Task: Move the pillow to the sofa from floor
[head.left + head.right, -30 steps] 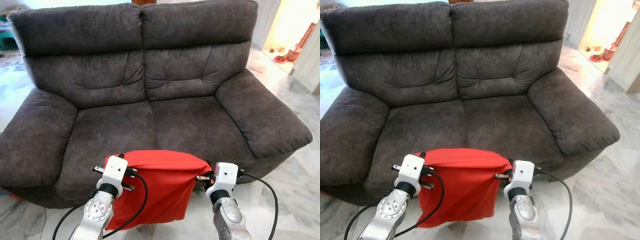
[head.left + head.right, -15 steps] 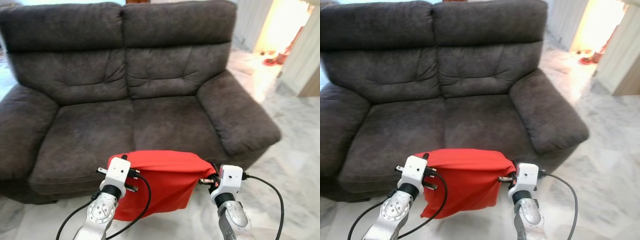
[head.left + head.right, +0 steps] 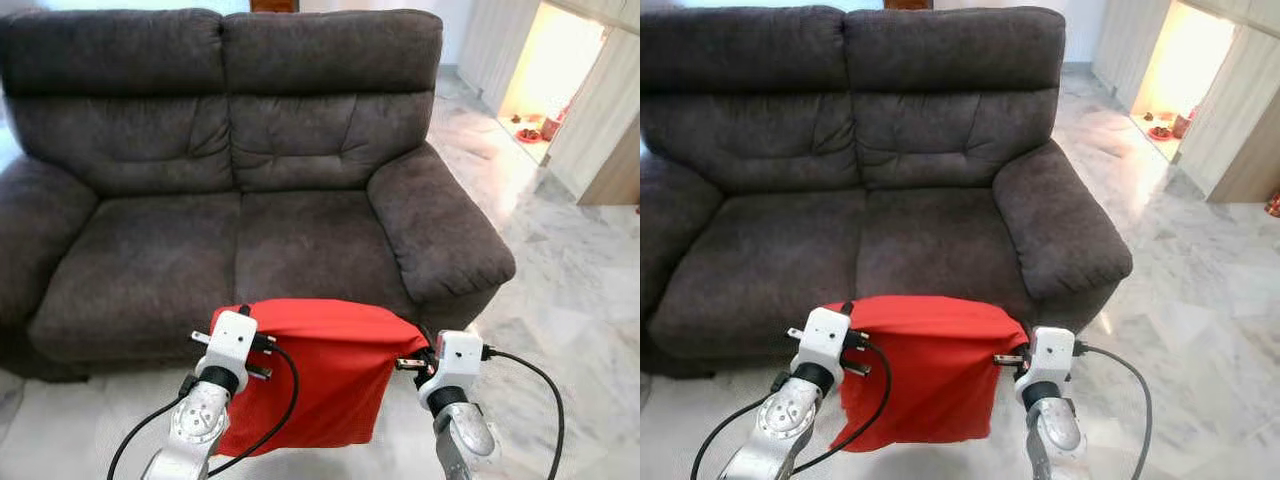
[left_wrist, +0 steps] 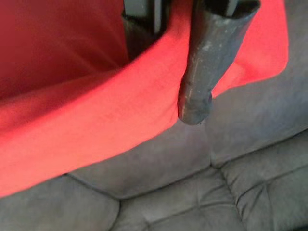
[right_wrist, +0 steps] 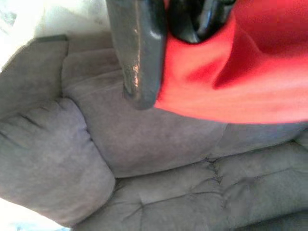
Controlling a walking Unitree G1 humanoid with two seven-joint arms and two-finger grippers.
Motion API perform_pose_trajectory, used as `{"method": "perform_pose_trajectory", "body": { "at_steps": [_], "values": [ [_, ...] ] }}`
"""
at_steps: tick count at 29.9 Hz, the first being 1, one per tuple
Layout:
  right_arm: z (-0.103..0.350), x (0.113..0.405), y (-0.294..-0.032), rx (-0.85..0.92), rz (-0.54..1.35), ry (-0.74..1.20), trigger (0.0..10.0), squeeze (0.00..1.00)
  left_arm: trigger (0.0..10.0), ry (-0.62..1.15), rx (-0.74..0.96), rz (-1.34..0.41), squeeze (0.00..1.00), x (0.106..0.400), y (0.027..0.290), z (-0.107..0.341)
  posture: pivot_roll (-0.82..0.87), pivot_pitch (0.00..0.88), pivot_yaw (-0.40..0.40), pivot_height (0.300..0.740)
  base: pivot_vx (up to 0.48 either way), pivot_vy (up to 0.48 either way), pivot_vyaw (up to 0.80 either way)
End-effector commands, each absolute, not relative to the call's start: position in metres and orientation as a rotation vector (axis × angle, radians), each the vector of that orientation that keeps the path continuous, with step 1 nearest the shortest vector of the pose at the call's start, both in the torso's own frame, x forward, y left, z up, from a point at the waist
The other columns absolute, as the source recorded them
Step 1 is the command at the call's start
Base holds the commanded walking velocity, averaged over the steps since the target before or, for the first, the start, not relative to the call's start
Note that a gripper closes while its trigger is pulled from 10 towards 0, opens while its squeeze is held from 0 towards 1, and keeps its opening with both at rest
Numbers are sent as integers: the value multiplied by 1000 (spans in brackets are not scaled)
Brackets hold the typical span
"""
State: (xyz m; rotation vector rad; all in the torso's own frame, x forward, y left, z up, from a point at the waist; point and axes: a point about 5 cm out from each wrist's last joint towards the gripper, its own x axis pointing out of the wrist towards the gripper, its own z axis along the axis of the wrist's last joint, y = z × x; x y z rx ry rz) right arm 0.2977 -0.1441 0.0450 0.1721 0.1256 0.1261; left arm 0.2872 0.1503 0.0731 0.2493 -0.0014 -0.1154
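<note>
While gripped at both upper corners, hangs in the air in front of the sofa point(image 3: 250, 200), low before the seat's front edge and above the pale marble floor point(image 3: 560, 260): the pillow point(image 3: 318, 375), bright red, plain, without pattern or trim. Looks limp and thin rather than plump, draping like a slack cloth case, top edge stretched nearly level between the two grippers, lower part sagging in soft folds to an uneven hem. Pinched on its left corner by the left gripper point(image 4: 168, 72), one black finger point(image 4: 204, 62) lying over the red fabric and the other tucked behind it. Clamped on the right corner by the right gripper point(image 5: 161, 45), red cloth bunched between the fingers point(image 5: 137, 53). Not touching the cushions; dark grey, suede-like seat and tufted backrest beyond it. Black cables looping down from both silver wrists, one crossing the pillow's left side.
</note>
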Motion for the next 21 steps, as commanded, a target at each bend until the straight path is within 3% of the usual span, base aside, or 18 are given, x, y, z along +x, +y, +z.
{"method": "perform_pose_trajectory", "body": {
  "at_steps": [1,5,21],
  "values": [
    [55,301,-158,174,79,67,10000,0,10000,-103,232,-46,0,294,160,94,85,86,15,740,0,-322,0],
    [55,300,-156,176,88,68,10000,0,10000,-99,232,-47,0,294,160,94,84,88,16,740,0,-310,0],
    [57,303,-153,179,106,55,10000,0,10000,-105,180,-76,0,293,156,93,81,88,16,740,0,0,0]
  ]
}}
